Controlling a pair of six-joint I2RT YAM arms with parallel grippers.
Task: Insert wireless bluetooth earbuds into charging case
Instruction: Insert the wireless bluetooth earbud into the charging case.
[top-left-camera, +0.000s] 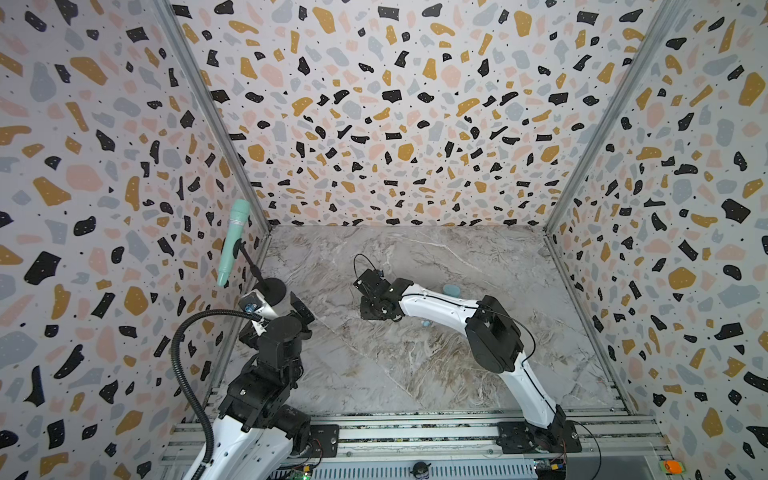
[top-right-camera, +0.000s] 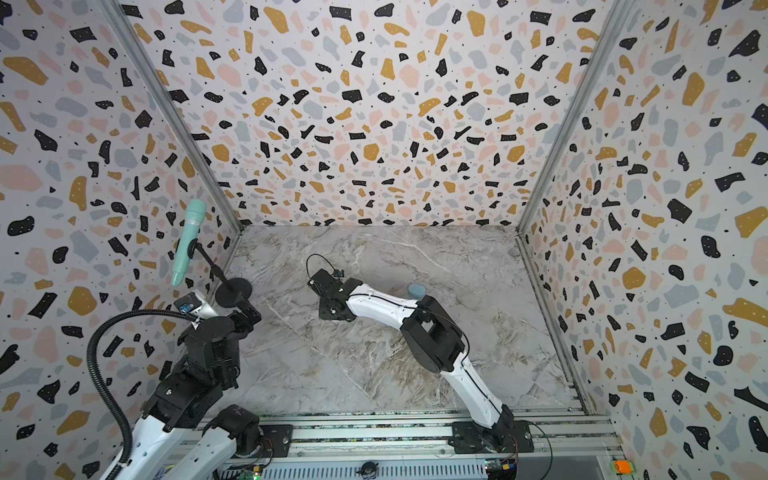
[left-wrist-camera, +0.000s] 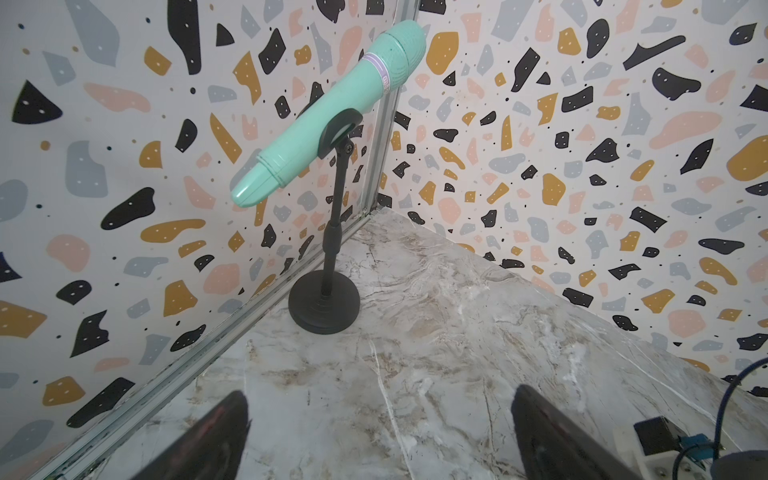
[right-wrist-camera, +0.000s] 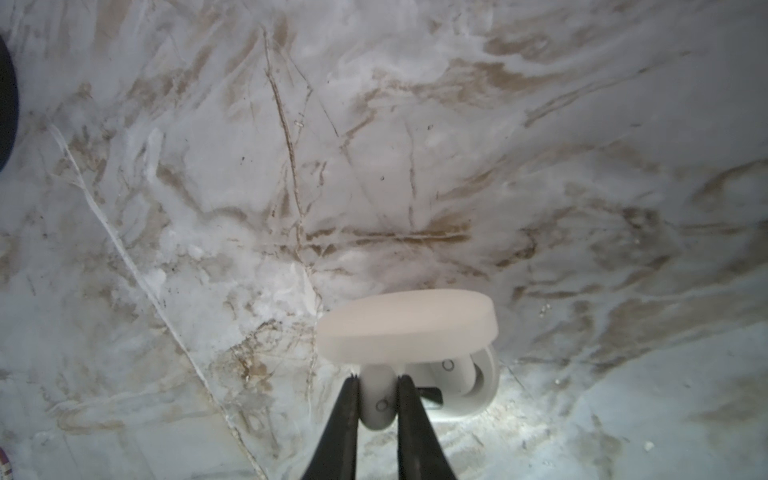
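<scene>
The marble table (top-left-camera: 415, 374) fills the floor of the cell, boxed in by terrazzo-patterned walls (top-left-camera: 374, 104). Your right arm (top-left-camera: 436, 307) reaches in from 5 o'clock to just short of the table's centre, with its wrist tipped down. Your left arm (top-left-camera: 274, 345) sits folded at the 8 o'clock edge.

At 10 o'clock, against the side wall, a mint-green microphone (top-left-camera: 233, 241) is clipped at a tilt on a black stand (top-left-camera: 272, 289).

Your left gripper (left-wrist-camera: 386, 432) is spread wide above bare marble with nothing between its fingers, and it faces the stand.

In both top views a light blue case (top-left-camera: 451, 290) lies at 1 o'clock from the centre, half hidden behind the right forearm. Whether it is open you cannot tell.

In the right wrist view, the white charging case (right-wrist-camera: 478, 390) sits on the marble directly under the wrist with its lid raised.

Your right gripper (right-wrist-camera: 377, 384) is nearly closed, pinching a white earbud (right-wrist-camera: 377, 401) at the near edge of that case. Whether the bud is seated in its well you cannot tell.

A second white earbud (right-wrist-camera: 451, 368) lies in the case, just beside the held one.

In a top view, a small light blue earbud (top-left-camera: 427, 323) lies on the table, just beside the right forearm, near the table's centre.
</scene>
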